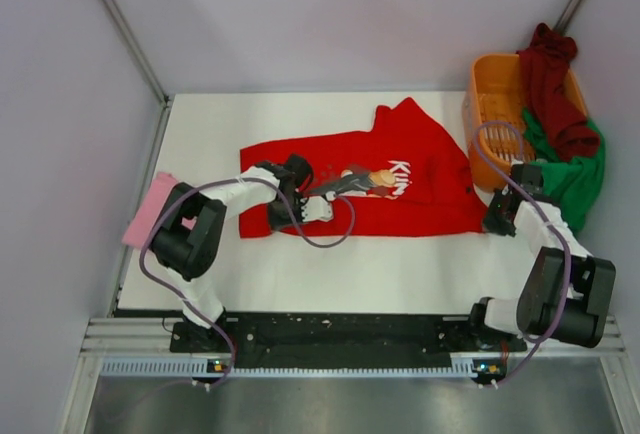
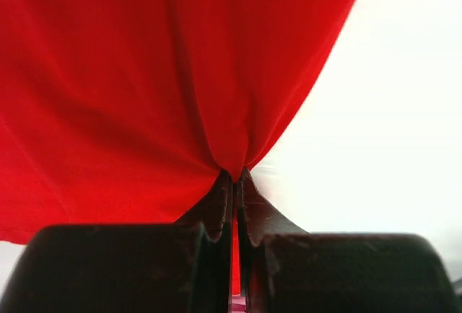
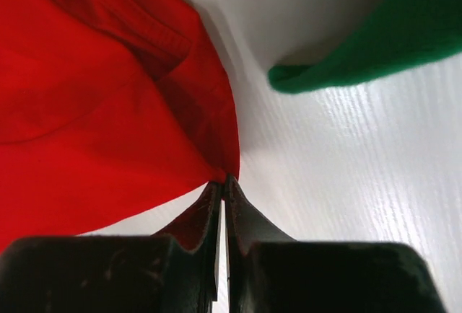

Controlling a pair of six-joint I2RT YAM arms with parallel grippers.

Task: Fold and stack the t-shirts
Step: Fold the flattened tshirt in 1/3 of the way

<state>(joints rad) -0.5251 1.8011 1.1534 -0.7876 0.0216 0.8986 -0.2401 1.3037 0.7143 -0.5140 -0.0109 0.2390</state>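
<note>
Left claw [image 2: 232, 176]: shut tight, with a pinch of the red shirt's [image 1: 420, 189] edge between the tips.
Right claw [image 3: 222, 182]: shut as well, nipping the same shirt's edge.
Shirt against claws: cloth fanned up and away from both sets of tips; left pinch at the end far from the basket [image 1: 495, 94], right pinch at the corner just beside the basket's near side.
Red shirt: spread flat on the white table [image 1: 380, 264], just left of the basket, one sleeve pointing away from the arms.
Hidden: from above, both pinch points were covered by the wrists; the left arm and its cable crossed part of the chest print.
Green shirt [image 1: 575, 179]: heaped against the basket's near right side; cut off in the right wrist view.
Maroon shirt [image 1: 550, 84]: draped over the basket's far rim.
Pink shirt [image 1: 150, 209]: well left of the basket at the table's edge, partly behind the left arm.
</note>
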